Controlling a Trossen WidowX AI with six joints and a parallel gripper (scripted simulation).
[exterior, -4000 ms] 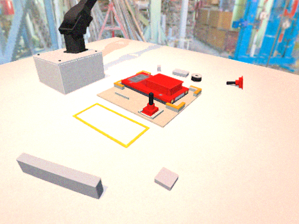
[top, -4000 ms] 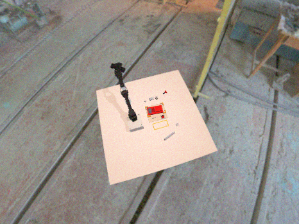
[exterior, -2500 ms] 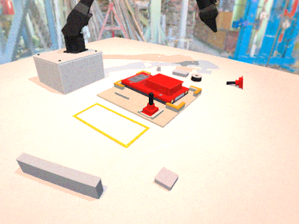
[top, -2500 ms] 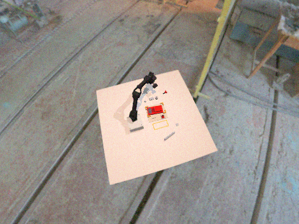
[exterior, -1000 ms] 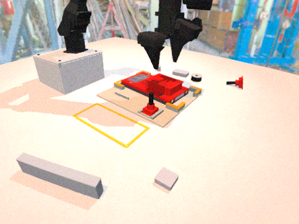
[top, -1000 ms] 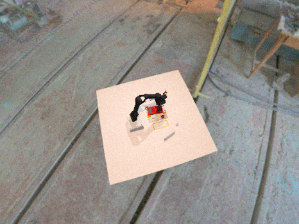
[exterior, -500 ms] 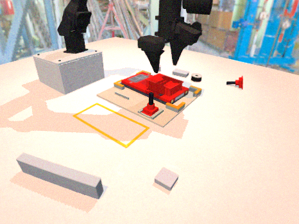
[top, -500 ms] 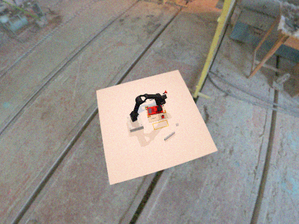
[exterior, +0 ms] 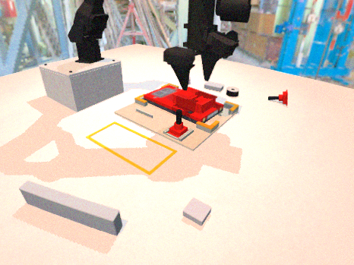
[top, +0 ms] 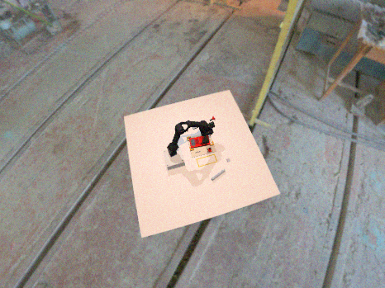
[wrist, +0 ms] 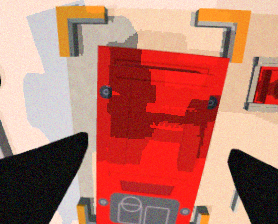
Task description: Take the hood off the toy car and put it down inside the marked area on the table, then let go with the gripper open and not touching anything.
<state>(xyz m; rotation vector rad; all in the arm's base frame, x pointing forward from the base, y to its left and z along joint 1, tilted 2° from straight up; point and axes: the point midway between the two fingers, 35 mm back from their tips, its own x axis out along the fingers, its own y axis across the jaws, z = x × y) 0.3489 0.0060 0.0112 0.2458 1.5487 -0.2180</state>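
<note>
The gripper (exterior: 195,83) hangs point-down over the toy car (exterior: 184,102) in the upper middle of the exterior view, its two black fingers (exterior: 180,65) spread wide and nothing held between them. The nearer fingertip appears to sit right at the car's red top, though the angle is too poor to say whether it touches. In the wrist view the fingers show as dark wedges in the lower left and lower right corners, one on either side of the car (wrist: 157,135), which fills the centre of the frame.

The hood is still on the car; which red panel it is cannot be made out. The car lies on a tan base board (exterior: 131,114) between orange corner brackets (exterior: 207,124). No brand, label or writing can be read anywhere.

Left of the board and just beside it lies the marked area (exterior: 161,162), a yellow rectangle outline on the table (exterior: 285,178). A red knob with a black stem (exterior: 178,125) stands at the board's near edge. Another red-and-black pin (exterior: 280,97) lies on the table at the right, well apart. Behind the car sit a small grey block (exterior: 213,86) and a black ring (exterior: 232,91). A long grey bar (exterior: 68,207) lies at lower left and a small grey block (exterior: 197,210) at lower middle. The arm rises from a grey pedestal (exterior: 81,87) at upper left.
</note>
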